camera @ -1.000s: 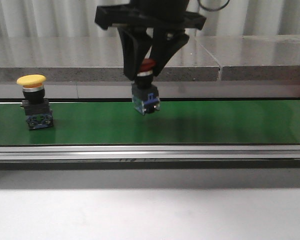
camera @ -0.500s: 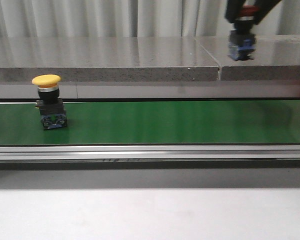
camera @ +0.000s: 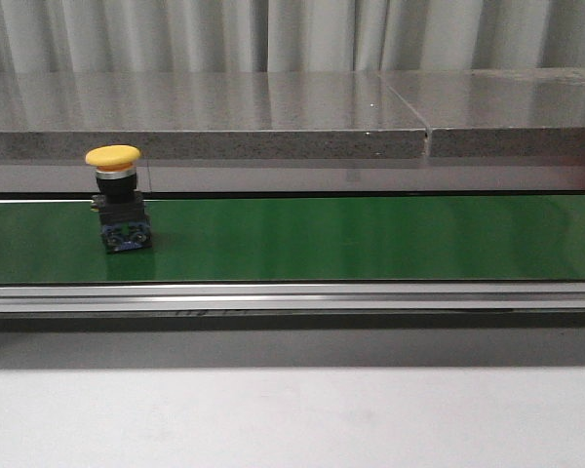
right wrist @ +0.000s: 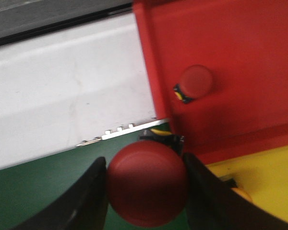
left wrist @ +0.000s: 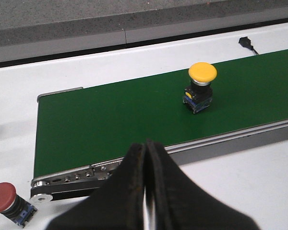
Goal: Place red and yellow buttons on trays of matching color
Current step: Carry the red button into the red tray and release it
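Right gripper (right wrist: 146,191): gripping a red button (right wrist: 147,183) by its sides — fingers (right wrist: 89,196) pressing in on both flanks of the cap, carrying it over the end of the belt, just beside the red tray (right wrist: 221,72). Not showing in the front view.

Red tray: already holding one red button on tray (right wrist: 194,84), sitting upright inside it. The carried one is not yet over the tray floor, as far as the blurred wrist picture is telling.

Yellow tray (right wrist: 261,175): lying just beside the red tray; something yellowish is showing at its edge under the right finger — too hidden to name.

Left gripper (left wrist: 146,158): jaws pressed together with nothing between them, hanging over the near rail of the green belt (left wrist: 110,124).

Yellow button (camera: 120,200): standing upright on the belt at its left part in the front view, apart from both grippers, untouched.

Spare red button (left wrist: 7,201): lying off the belt on the white table (left wrist: 230,177), near the belt's left end, standing upright.

Progress — judging: one red is placed, a second is being brought in and looks close to release. Still waiting: the yellow button on the belt and the spare red on the table. Roughly mid-task.
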Controlling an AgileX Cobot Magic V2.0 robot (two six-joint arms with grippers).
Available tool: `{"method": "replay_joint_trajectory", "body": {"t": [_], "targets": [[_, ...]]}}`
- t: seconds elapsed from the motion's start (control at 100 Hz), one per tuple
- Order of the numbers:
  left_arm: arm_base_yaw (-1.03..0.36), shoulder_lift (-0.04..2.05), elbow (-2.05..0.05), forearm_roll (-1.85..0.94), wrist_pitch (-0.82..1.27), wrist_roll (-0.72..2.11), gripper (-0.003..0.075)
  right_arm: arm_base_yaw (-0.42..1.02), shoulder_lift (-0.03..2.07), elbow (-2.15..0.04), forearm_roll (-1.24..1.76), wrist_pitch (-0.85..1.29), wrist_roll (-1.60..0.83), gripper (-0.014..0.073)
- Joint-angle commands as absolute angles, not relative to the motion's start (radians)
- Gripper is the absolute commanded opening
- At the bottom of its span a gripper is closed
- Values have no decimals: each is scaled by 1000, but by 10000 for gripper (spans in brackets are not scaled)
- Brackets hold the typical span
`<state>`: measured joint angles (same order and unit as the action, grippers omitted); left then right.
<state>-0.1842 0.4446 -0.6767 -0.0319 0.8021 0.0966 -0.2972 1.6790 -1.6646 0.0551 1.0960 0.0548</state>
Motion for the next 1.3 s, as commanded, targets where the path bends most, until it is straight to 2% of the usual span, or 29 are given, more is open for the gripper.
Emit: {"method": "replay_joint_trajectory", "body": {"t": [0.0,0.24,0.52,0.92,1.29], "targets": [[-193,450,-703,-46,733,85,-21,-351,1652,-1688,52,1068,62,120],[-193,450,-703,-46,733,85,-21,-416,1664,-1594,52,969,71,120],[-193,450,-703,-46,733,85,-21,-427,1667,-1460,63,841,75,120],[-193,450,-703,-46,733,85,-21,-427,1790,-1454,102,796,75,120],[-193,450,-703,-46,733,85,-21,-427,1803,-1454,112,707,75,124]]}}
